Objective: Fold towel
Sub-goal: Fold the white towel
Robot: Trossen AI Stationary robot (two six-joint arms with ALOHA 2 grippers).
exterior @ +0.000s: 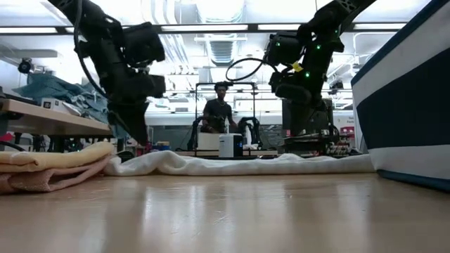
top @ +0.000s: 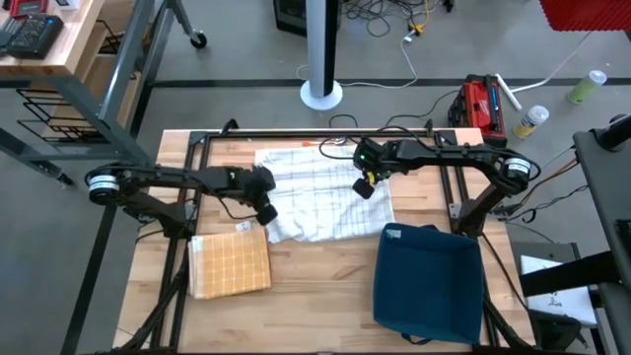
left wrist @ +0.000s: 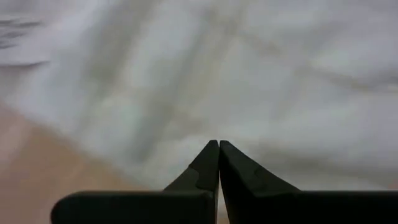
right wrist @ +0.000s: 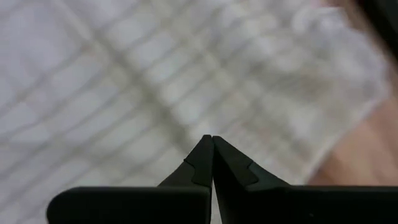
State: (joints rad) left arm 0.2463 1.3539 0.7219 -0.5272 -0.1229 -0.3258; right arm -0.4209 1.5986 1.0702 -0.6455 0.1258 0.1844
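A white checked towel lies spread and rumpled on the middle of the wooden table; in the low view it is a low white ridge. My left gripper is shut and points steeply down, close above the towel's near left corner, with nothing between its fingers. My right gripper is shut too. It hangs clear above the towel's right half and holds nothing.
A folded yellow checked towel lies at the near left of the table. A dark blue bin stands at the near right, close to the white towel's near right corner. A black frame borders the far edge. A person stands far behind the table.
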